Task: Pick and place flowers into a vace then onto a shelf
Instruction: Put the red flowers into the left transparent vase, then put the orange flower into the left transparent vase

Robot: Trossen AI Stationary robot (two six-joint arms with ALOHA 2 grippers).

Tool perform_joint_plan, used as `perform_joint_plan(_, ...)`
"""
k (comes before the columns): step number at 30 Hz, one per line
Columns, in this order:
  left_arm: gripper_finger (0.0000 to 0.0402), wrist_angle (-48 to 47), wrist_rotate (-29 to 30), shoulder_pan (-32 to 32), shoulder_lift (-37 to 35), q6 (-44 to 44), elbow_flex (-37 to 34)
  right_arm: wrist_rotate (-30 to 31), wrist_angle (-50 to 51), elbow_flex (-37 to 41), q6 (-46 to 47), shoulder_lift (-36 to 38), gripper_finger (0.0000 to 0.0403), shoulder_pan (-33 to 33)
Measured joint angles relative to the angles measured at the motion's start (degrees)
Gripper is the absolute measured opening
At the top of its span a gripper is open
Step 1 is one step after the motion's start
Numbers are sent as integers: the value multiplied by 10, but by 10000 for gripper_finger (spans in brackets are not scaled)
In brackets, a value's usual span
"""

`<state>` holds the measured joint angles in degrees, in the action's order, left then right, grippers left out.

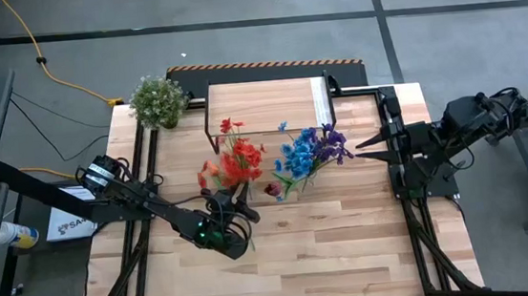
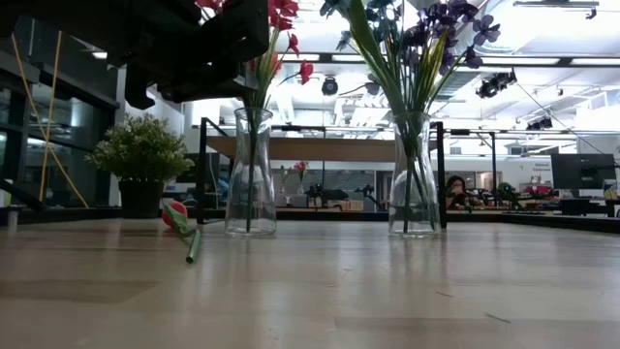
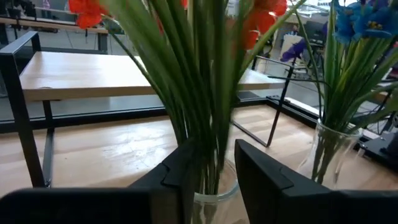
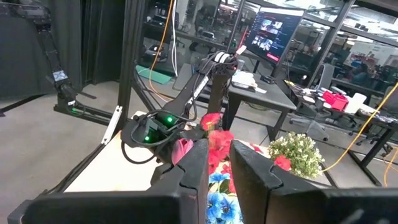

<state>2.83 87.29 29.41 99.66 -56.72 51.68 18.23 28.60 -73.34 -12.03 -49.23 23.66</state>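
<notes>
Two clear glass vases stand on the plank table in front of the shelf. One vase holds the red and orange flowers. The other vase holds blue and purple flowers. One loose pink-red flower lies flat on the table near the red vase, also in the high view. My left gripper is just above the red vase's rim, part open at the green stalks. My right gripper hovers level to the right of the blue flowers, its fingers a little apart and holding nothing. My left gripper is at the bundle of green stalks of the red and orange flowers, its two fingers apart, just above the vase's rim. The fingers come level from the table's near-left side and lie across the stalks. The stalks stand upright with their lower ends in the vase.
A bushy green potted plant stands at the far left corner. The shelf's black legs and frame stand close behind both vases. Bare tabletop lies on the near side. Black frame rails run along the table's sides.
</notes>
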Motion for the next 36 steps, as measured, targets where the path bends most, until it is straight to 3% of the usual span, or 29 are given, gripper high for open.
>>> perform_joint_plan(16, 169, 0, -45, 8, 0, 34, 0, -10, 3, 0, 2, 0, 63, 0)
perform_joint_plan(31, 160, -49, -31, 81, -16, 35, 0, -10, 9, 0, 0, 0, 64, 0)
perform_joint_plan(36, 140, -80, -107, 104, -37, 11, 0, -9, 9, 0, 0, 0, 63, 0)
